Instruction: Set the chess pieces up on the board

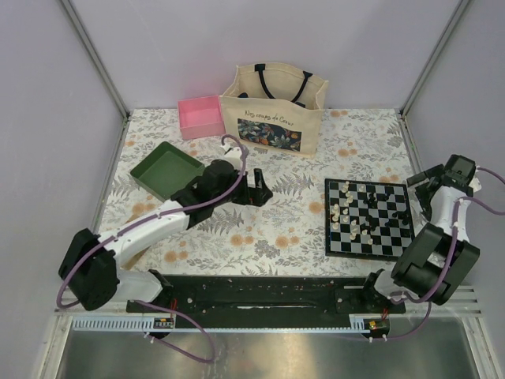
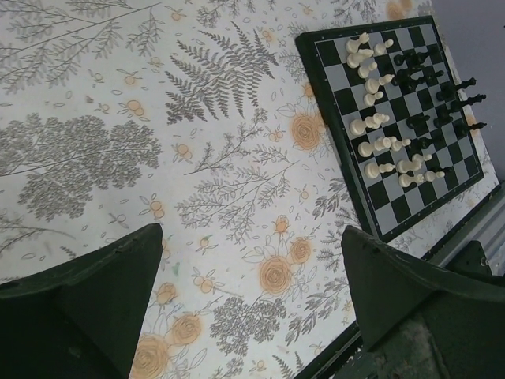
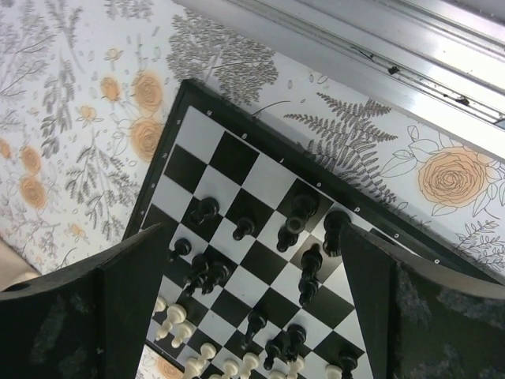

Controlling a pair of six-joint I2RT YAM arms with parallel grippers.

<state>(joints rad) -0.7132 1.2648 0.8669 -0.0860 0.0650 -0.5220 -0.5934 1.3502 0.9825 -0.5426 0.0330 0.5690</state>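
Top external view shows a floral tablecloth (image 1: 276, 229) carrying a printed tote bag (image 1: 272, 110), green tray (image 1: 166, 170) and pink box (image 1: 201, 117) toward the rear. The board (image 1: 368, 219) lies flat at right. Left gripper (image 2: 251, 230), jaws spread and empty, hangs over the cloth mid-table. Right gripper (image 3: 251, 237), likewise spread and empty, hangs above the board's right side. Chess pieces (image 1: 351, 213) stand clustered on the board, cream leftward, black rightward.

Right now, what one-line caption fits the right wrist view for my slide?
Open right gripper looks down on the board, its black and cream-white chess pieces standing in disorder.
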